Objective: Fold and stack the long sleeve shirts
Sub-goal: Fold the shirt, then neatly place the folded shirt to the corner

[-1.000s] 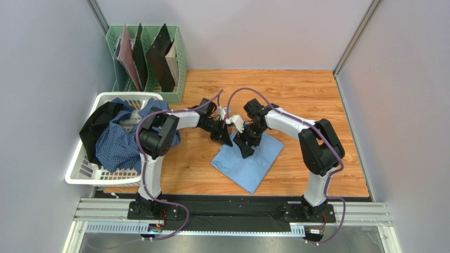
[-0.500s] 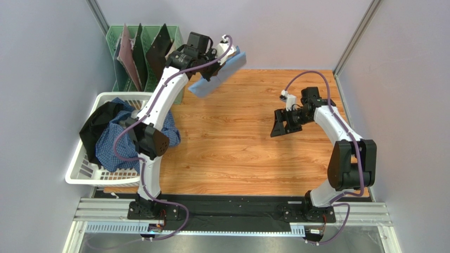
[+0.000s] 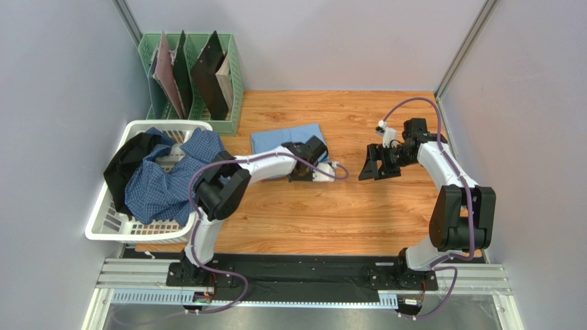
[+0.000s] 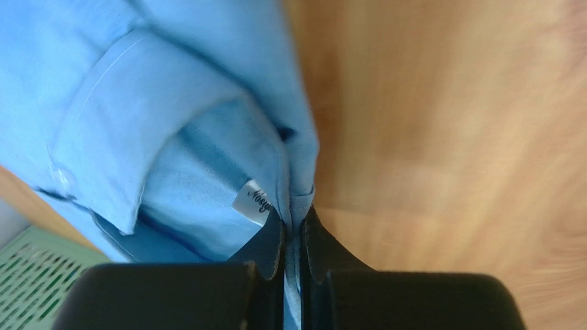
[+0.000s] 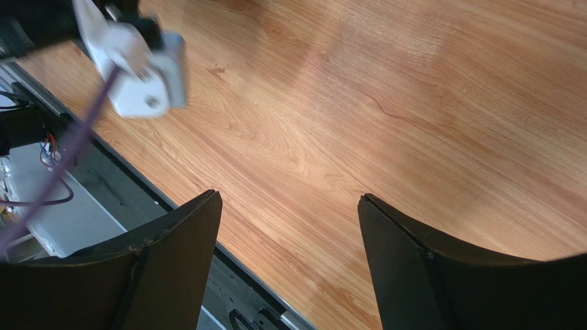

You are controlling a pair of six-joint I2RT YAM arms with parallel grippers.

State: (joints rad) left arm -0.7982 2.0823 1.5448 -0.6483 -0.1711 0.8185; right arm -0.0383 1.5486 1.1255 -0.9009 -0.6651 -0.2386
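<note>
Seen from above, a wooden tabletop holds a plain light blue collared cloth shirt. It lies folded into a flat rectangle toward the far edge, left of centre. The left arm reaches across to the middle of the shirt's near edge. There the left gripper is clenched on the cloth. The left wrist view shows this up close: the left gripper has its two black fingers pressed together, with a fold of the blue fabric pinched between them. A small white label sits just beside the fingertips.

The right gripper hovers over bare wood toward the right edge, well apart from the shirt. In the right wrist view, the right gripper is spread wide and grasps nothing. Only wood grain and the table's dark front edge show between its jaws.

At the left edge stands a white plastic laundry basket. A crumpled blue-and-white small-checked shirt lies heaped inside it, partly draped over the rim, with a black garment beside it. In the far left corner stands a green plastic file rack holding dark upright boards.
</note>
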